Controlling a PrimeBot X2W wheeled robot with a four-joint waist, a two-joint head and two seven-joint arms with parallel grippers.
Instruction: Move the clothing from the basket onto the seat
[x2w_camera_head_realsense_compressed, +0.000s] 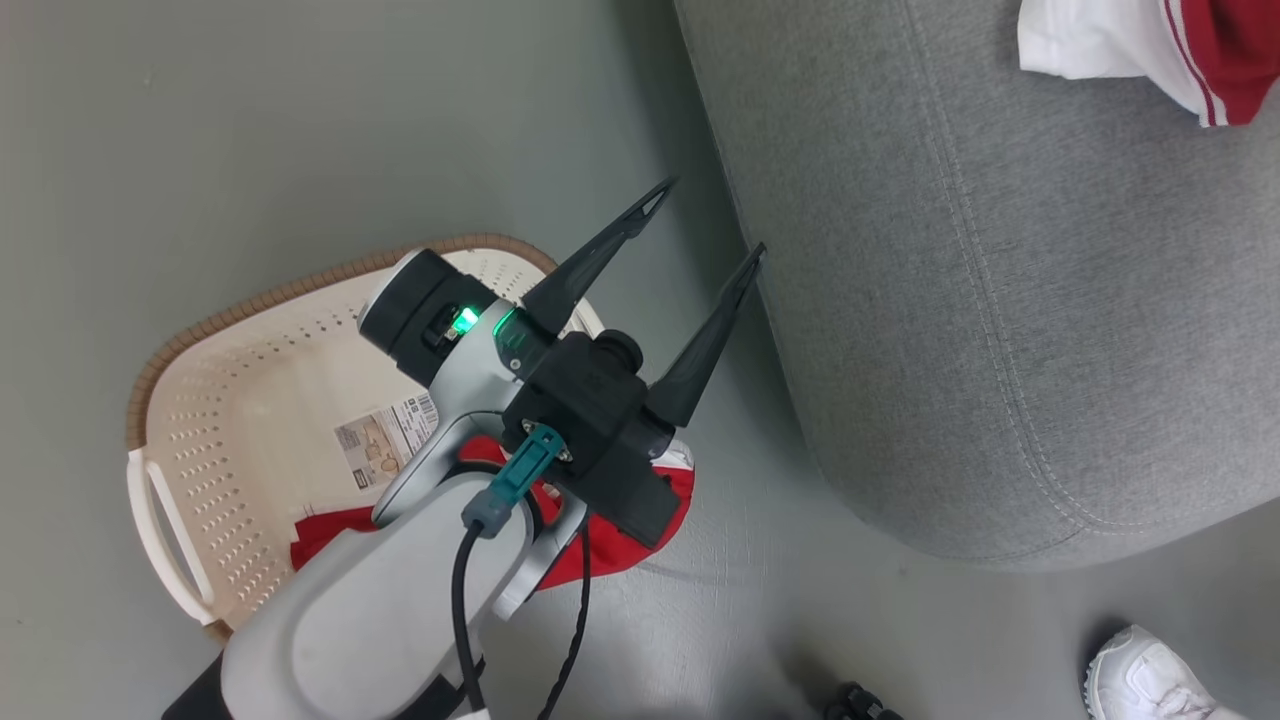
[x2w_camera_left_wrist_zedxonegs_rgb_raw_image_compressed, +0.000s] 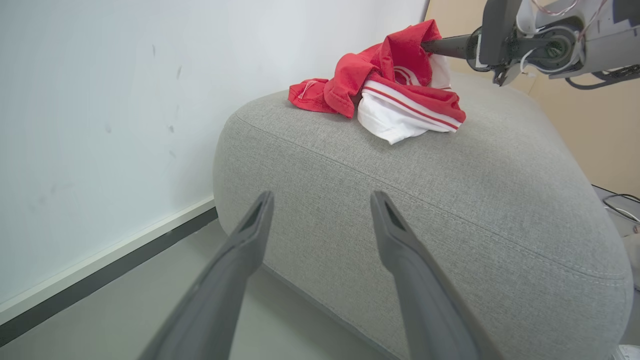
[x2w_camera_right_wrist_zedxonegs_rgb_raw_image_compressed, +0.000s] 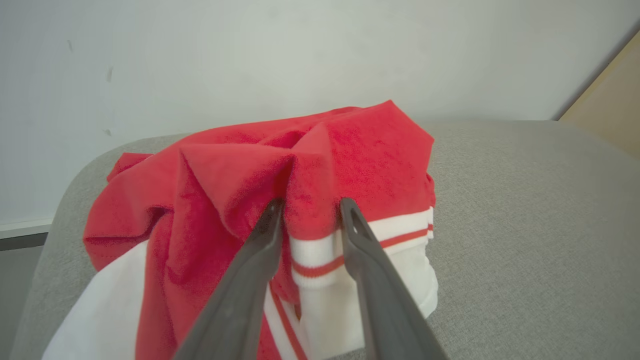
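Nearest, the left gripper (x2w_camera_head_realsense_compressed: 712, 218) hangs wide open and empty above the basket (x2w_camera_head_realsense_compressed: 220, 420). A red garment (x2w_camera_head_realsense_compressed: 610, 555) lies at the basket's near side, partly under that wrist. Farther off, on the seat (x2w_camera_head_realsense_compressed: 1000, 320), the right gripper (x2w_camera_right_wrist_zedxonegs_rgb_raw_image_compressed: 311, 204) straddles a raised fold of the red-and-white clothing (x2w_camera_right_wrist_zedxonegs_rgb_raw_image_compressed: 360, 145). Whether it pinches the fold or has let go cannot be told. A clean release probably means spreading fully, then lifting straight off so no fabric snags.

1. My head camera looks steeply down onto the edge of the seat (x2w_camera_head_realsense_compressed: 1000, 300);
2. my left wrist camera faces the seat's rounded side from low beside it;
3. my right wrist camera sits close over the seat's top; all three share the seat.
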